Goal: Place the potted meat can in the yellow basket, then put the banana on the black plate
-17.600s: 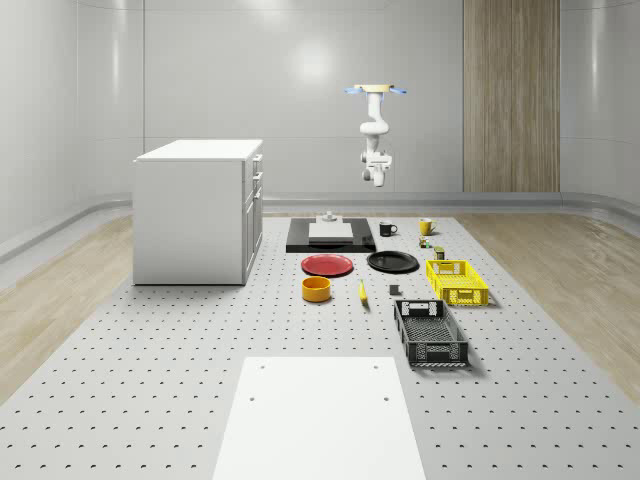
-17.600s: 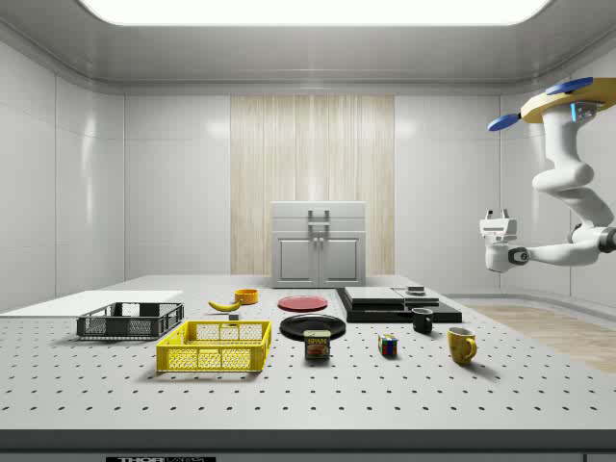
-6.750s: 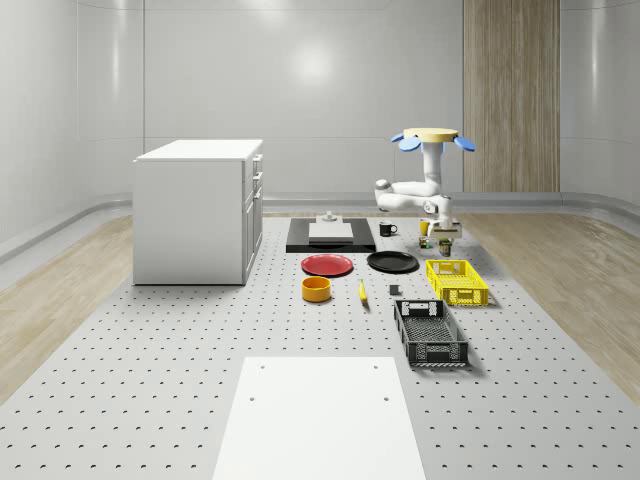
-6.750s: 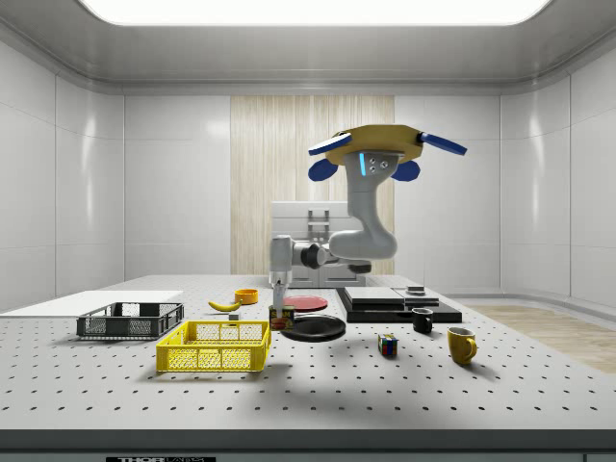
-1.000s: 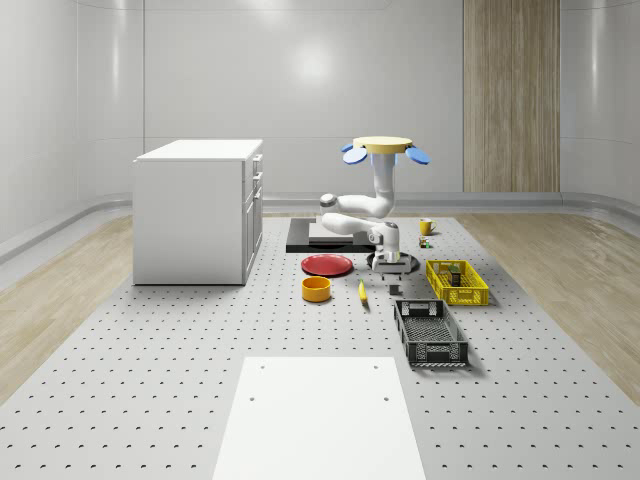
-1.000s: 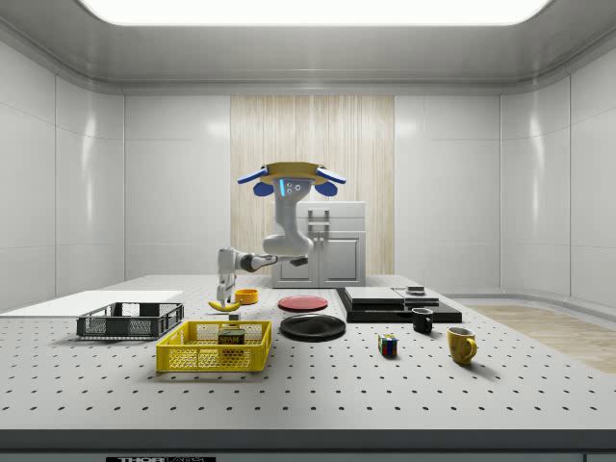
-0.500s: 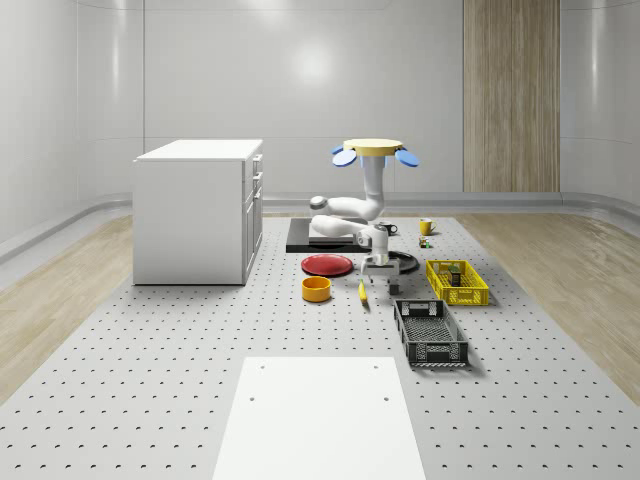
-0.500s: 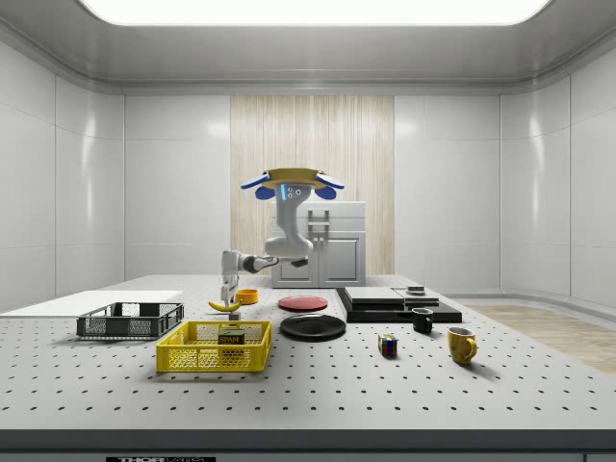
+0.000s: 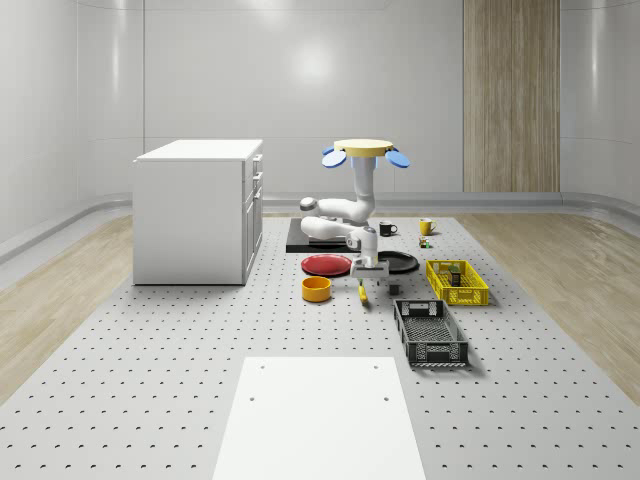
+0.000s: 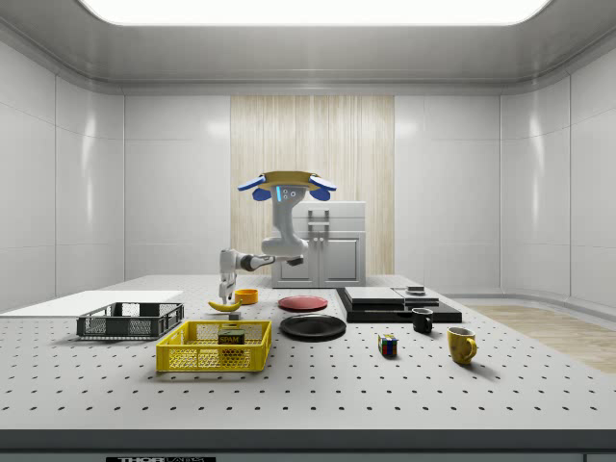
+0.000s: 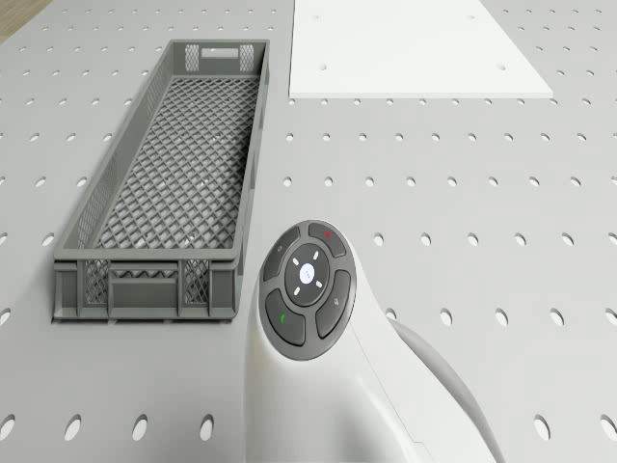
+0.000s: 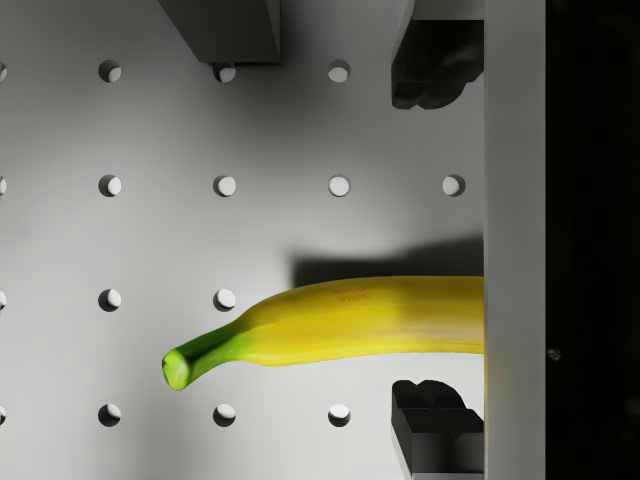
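The banana (image 12: 350, 320) lies flat on the perforated table, seen too at the banana (image 9: 362, 291) and the banana (image 10: 224, 305). My gripper (image 12: 435, 243) hangs just above it, open, one fingertip (image 12: 435, 65) on each side of the fruit and clear of it. The drone (image 9: 365, 150) hovers above the table, over the red plate and black plate, its arm reaching down to the gripper (image 9: 366, 268). The potted meat can (image 10: 231, 337) sits inside the yellow basket (image 10: 214, 358). The black plate (image 9: 392, 262) lies bare just behind the banana.
An orange bowl (image 9: 316, 288) and a red plate (image 9: 326, 264) lie at the banana's left in the whole-scene view. A grey crate (image 11: 159, 183) and a white board (image 11: 415, 48) are nearer the front. A small dark block (image 12: 225, 30) stands close by. A white cabinet (image 9: 198, 210) rises at the left.
Drone and arm have shifted left in the whole-scene view, away from the yellow basket, and the gripper now hangs over the banana. The can stays in the basket.
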You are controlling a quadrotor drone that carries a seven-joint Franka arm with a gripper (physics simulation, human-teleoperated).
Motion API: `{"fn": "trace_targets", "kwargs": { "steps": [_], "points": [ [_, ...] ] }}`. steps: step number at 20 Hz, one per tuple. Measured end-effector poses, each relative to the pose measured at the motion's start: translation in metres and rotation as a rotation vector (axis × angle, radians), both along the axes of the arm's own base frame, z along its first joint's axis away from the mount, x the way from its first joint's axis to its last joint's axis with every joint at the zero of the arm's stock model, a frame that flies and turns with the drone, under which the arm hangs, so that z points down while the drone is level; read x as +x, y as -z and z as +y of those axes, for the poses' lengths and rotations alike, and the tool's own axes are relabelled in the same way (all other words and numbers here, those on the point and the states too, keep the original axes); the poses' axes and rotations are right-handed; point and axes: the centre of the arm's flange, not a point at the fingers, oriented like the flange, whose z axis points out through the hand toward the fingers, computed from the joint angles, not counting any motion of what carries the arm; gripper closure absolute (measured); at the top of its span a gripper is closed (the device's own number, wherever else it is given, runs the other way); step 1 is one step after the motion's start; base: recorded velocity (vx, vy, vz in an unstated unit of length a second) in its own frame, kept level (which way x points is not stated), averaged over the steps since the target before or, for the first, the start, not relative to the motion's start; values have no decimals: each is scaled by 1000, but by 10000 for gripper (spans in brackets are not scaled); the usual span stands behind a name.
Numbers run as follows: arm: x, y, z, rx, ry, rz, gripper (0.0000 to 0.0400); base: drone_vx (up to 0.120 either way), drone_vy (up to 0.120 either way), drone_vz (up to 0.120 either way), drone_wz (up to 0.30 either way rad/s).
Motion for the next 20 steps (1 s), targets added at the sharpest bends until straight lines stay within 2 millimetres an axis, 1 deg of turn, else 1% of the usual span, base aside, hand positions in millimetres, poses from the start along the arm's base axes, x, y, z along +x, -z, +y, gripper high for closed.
{"fn": "trace_targets", "kwargs": {
  "steps": [2, 4, 7, 13, 20],
  "points": [
    [0, 0, 0, 0, 0, 0, 0, 100, -120, 0, 0],
    [0, 0, 0, 0, 0, 0, 0, 20, -80, 0, 0],
    [0, -3, 0, 0, 0, 0, 0, 0, 0, 0, 0],
    [0, -23, 1, 0, 0, 0, 0, 0, 0, 0, 0],
    [0, -38, 8, 0, 0, 0, 0, 0, 0, 0, 0]
  ]
}}
